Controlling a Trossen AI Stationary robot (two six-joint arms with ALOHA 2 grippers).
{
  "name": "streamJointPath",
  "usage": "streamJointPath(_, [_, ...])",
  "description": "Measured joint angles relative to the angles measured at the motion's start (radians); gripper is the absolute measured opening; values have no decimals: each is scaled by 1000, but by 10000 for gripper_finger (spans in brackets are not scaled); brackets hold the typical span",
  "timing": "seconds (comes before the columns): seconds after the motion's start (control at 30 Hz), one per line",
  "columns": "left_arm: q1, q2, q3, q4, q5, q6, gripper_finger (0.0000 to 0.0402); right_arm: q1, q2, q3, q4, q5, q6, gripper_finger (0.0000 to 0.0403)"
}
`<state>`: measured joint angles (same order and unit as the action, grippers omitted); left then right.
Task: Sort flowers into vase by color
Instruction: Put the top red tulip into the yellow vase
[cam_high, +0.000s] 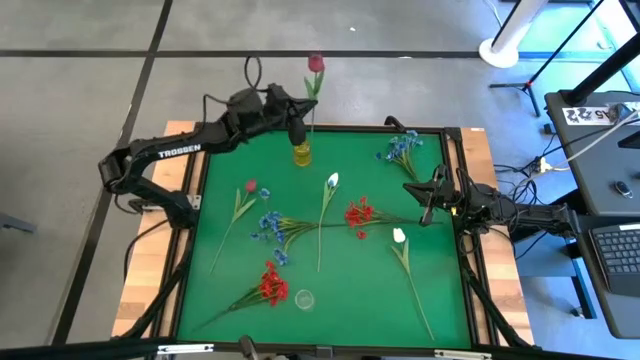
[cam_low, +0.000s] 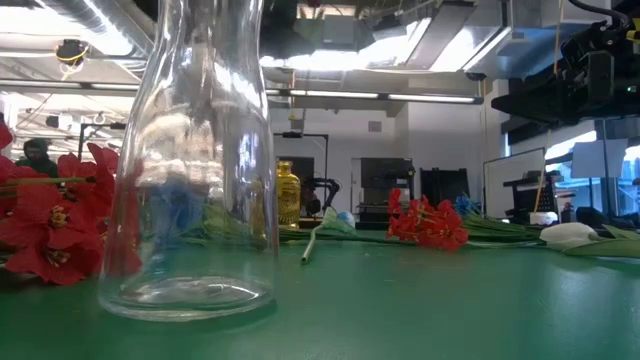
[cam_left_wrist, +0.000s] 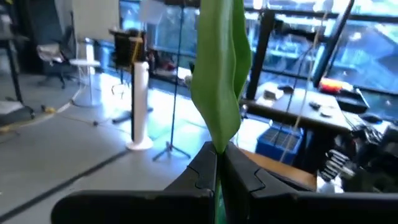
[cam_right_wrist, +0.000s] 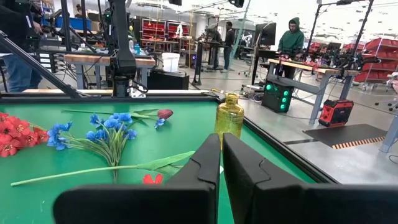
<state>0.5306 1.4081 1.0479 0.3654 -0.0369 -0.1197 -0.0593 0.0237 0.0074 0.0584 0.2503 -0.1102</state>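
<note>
Pink tulip (cam_high: 316, 63) in left pincer (cam_high: 297, 130) is above yellow vase (cam_high: 302, 154)

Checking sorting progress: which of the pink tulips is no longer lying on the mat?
The pink tulip held upright by the left gripper over the yellow vase; the other pink tulip lies flat on the green mat.

Flowers: two red (cam_high: 360, 213), two blue (cam_high: 270, 226), two pink (cam_high: 316, 63), two white (cam_high: 333, 181)

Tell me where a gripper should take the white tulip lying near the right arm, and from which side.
Grip the white tulip mid-stem, below the bud, coming straight down from above. It lies flat on the green mat with its thin stem running toward the near edge, clear of other flowers. The right gripper is closest.
</note>
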Motion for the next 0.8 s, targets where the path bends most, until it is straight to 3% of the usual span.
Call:
streamJointPath(0.1, [22,1,-112,153,-12,-16,2,0,0,0,0,0,0,19])
streamJointPath(0.23, [53,0,-222,408,69,-58,2,0,0,0,0,0,0,19])
streamJointPath(0.3, [60,-1,-244,455,72,-60,2,0,0,0,0,0,0,19])
streamJointPath(0.8, [88,-55,-250,336,15,23,2,0,0,0,0,0,0,19])
